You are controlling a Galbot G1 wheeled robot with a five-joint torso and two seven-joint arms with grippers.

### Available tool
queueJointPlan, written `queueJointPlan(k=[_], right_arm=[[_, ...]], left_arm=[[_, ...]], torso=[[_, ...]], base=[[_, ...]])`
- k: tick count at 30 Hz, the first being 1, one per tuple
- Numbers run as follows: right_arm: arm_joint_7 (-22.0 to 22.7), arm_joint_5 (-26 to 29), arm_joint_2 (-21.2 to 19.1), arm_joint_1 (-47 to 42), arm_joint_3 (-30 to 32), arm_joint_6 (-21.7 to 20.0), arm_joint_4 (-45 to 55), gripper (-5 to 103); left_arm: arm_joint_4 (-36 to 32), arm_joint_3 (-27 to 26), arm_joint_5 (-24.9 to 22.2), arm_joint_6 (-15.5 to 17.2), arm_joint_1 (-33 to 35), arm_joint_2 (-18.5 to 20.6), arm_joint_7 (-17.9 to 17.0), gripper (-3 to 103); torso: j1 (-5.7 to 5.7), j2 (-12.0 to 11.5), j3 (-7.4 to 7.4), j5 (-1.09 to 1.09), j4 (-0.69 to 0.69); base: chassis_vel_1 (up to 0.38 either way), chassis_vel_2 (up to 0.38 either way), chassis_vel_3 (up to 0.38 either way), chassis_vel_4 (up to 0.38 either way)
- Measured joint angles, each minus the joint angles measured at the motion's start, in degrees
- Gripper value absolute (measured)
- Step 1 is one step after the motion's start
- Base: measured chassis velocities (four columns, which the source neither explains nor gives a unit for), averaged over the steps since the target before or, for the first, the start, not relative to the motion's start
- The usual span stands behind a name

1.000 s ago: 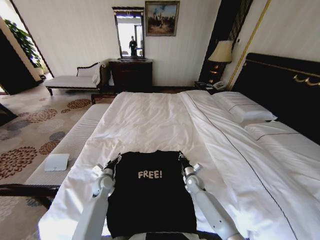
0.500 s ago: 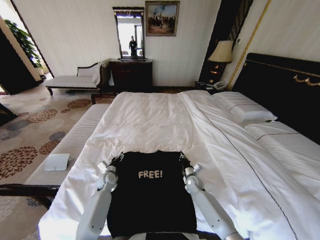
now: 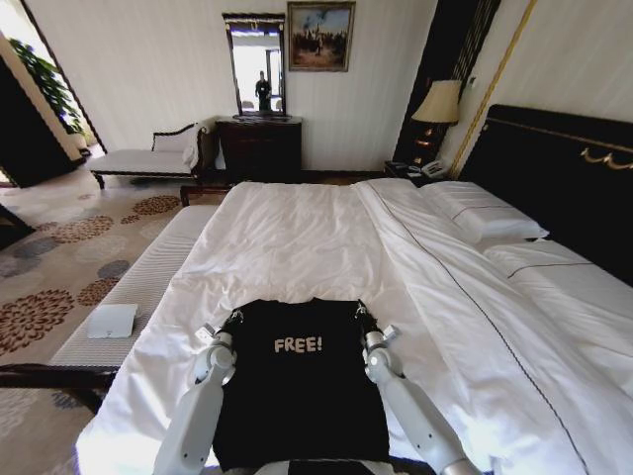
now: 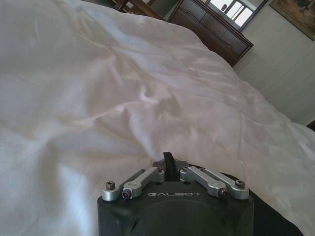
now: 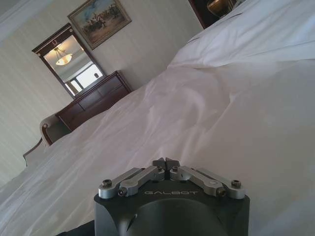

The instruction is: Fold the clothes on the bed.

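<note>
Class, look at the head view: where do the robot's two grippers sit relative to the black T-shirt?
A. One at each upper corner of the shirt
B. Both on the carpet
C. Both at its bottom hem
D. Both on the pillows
A: the left gripper and right gripper flank the T-shirt at its top corners.

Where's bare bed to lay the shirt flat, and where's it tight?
Bare white duvet runs from the T-shirt's far edge to the bed's far end, bordered by the pillows. Tight at the near edge: the left gripper and right gripper flank the shirt's far corners.
</note>
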Motion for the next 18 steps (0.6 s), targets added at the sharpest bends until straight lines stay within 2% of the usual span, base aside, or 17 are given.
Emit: queueJointPlan(k=[3,10,13,18], right_arm=[[0.01,0.09,-0.2,-0.21,0.08,0.0,0.88,0],[-0.21,0.05,-2.17,-2.0,0.88,0.27,6.65,0],[-1.54,0.26,-3.62,-2.24,1.54,1.41,8.91,0],[-4.01,4.14,-5.75,-0.81,2.17,1.84,12.99,0]], left_arm=[[-0.41,-0.07,-0.03,-0.02,-0.26,-0.19,-0.14,1],[-4.75,-0.3,-1.83,0.51,-0.4,0.45,-1.09,0],[-7.61,-0.46,-4.09,1.22,-1.62,2.31,-1.5,0],[-9.54,-0.19,-7.88,2.18,-5.43,5.65,-2.24,0]], torso=[[0.0,0.0,0.0,0.0,0.0],[0.0,0.0,0.0,-0.01,-0.01],[0.0,0.0,0.0,-0.01,-0.01],[0.0,0.0,0.0,-0.01,-0.02]], base=[[0.0,0.0,0.0,0.0],[0.0,0.0,0.0,0.0],[0.0,0.0,0.0,0.0],[0.0,0.0,0.0,0.0]])
